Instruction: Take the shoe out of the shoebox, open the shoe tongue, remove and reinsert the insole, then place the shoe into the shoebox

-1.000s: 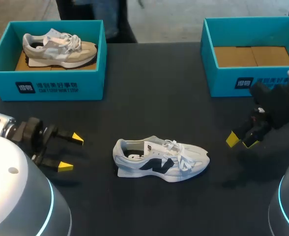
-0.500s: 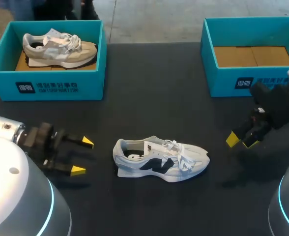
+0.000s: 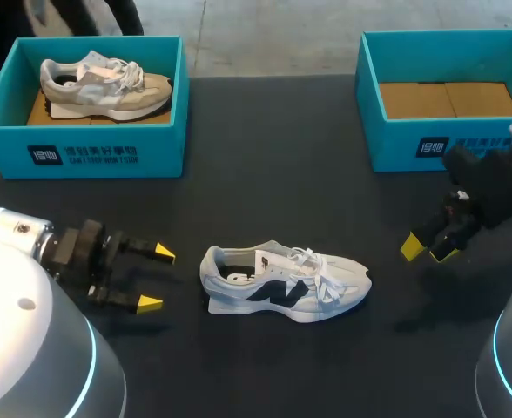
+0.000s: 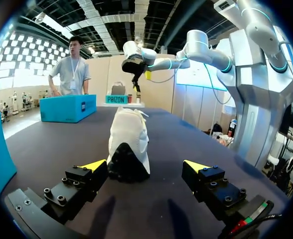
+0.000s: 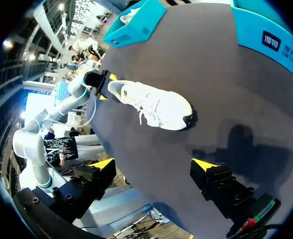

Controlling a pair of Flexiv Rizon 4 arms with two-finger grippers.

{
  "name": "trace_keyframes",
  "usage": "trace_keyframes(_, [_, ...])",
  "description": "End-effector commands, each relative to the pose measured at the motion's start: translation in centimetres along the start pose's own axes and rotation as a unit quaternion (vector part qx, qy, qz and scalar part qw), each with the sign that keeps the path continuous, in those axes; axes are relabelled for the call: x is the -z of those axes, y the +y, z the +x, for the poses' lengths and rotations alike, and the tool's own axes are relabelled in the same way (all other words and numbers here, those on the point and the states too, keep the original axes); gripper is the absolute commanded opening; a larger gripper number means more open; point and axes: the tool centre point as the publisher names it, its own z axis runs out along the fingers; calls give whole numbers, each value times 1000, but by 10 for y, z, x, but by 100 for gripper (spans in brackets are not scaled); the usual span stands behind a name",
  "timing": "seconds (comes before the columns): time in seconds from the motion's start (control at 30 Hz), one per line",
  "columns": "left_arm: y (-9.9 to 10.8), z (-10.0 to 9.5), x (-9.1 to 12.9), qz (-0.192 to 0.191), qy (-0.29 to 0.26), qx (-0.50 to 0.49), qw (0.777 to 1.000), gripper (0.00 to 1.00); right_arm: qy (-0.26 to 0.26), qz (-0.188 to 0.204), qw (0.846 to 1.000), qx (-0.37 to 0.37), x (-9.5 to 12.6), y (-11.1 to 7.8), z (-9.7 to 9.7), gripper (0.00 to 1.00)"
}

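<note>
A white and navy shoe [image 3: 284, 283] lies on its sole on the black table, heel to the left, toe to the right. My left gripper [image 3: 156, 279] stands open just left of the heel, fingers pointing at it with a small gap between. From the left wrist the shoe's heel [image 4: 128, 149] sits straight ahead between the open yellow tips [image 4: 145, 165]. My right gripper [image 3: 424, 249] hangs open to the right of the toe, well apart from it. The right wrist view shows the shoe [image 5: 154, 105] ahead of its open gripper [image 5: 154, 164]. An empty teal shoebox [image 3: 443, 100] stands at the back right.
At the back left a second teal shoebox [image 3: 90, 139] holds a beige and grey shoe [image 3: 104, 85]. Bare black tabletop [image 3: 273, 165] lies between the two boxes and around the white shoe.
My left gripper has moved to the right, closing in on the shoe's heel while staying open. The right arm and the shoe have kept still.
</note>
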Motion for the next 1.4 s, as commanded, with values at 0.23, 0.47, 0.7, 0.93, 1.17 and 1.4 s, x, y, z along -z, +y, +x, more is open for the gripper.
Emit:
trace_keyframes(0.23, [2,-4,0,11,-12,13,1000,100,-1,0,1000,-1,-1,0,0,100])
trace_keyframes(0.47, [6,-14,-9,17,-33,14,999,100,-1,0,1000,-1,-1,0,0,100])
trace_keyframes(0.7, [12,-26,-18,22,-41,14,999,100,-1,0,1000,-1,-1,0,0,100])
trace_keyframes(0.93, [15,-37,-26,29,-58,20,998,100,-1,0,1000,-1,-1,0,0,100])
trace_keyframes(1.17, [16,-38,-37,25,-57,15,998,100,-1,0,1000,-1,-1,0,0,100])
trace_keyframes(1.4, [17,-39,-47,29,-59,18,998,100,-1,0,1000,-1,-1,0,0,100])
